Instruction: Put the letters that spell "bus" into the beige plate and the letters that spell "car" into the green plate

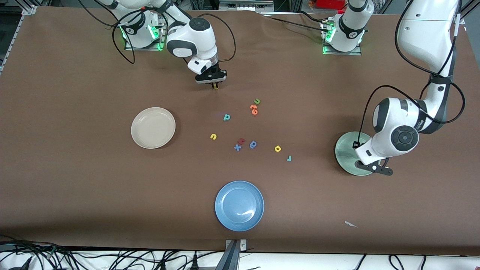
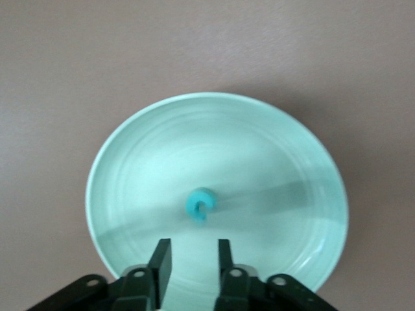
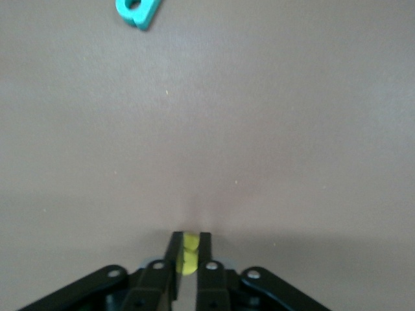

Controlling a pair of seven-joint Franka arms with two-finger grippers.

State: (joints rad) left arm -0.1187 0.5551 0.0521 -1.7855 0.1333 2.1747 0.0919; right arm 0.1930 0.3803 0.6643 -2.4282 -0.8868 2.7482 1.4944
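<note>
My right gripper (image 1: 215,86) (image 3: 188,236) is shut on a small yellow letter, the s (image 3: 190,249), low over bare table toward the robots' side of the letters. The teal b (image 1: 226,117) (image 3: 137,11) and yellow u (image 1: 213,136) lie on the table between the other loose letters and the beige plate (image 1: 153,127). My left gripper (image 1: 376,167) (image 2: 192,243) hangs open over the green plate (image 1: 344,150) (image 2: 259,162), and the teal c (image 2: 201,205) is in that plate below its fingers. The yellow a (image 1: 277,148) and teal-blue r (image 1: 289,158) lie on the table nearer the green plate.
A blue plate (image 1: 239,205) sits near the front edge. Other letters lie among the task's: a green u (image 1: 257,101), orange ones (image 1: 254,109), a red one (image 1: 242,141), a blue x (image 1: 237,147) and a blue round letter (image 1: 253,144). A paper scrap (image 1: 350,224) lies near the front.
</note>
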